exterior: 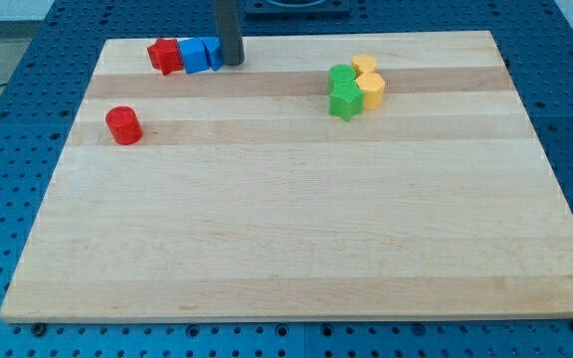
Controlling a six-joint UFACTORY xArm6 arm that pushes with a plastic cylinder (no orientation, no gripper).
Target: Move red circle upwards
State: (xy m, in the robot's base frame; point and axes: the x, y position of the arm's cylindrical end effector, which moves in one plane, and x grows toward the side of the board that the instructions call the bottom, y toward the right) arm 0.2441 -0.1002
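Observation:
The red circle (123, 125) is a short red cylinder standing at the view's left on the wooden board (296, 229). My tip (232, 62) is near the view's top, touching or just beside the right side of the blue blocks (200, 55), far up and to the right of the red circle. A red star-like block (165, 56) sits against the left side of the blue blocks.
Two green blocks (343, 90) and two yellow blocks (369, 81) are clustered at the view's upper right. The board's top edge lies just above the red and blue row.

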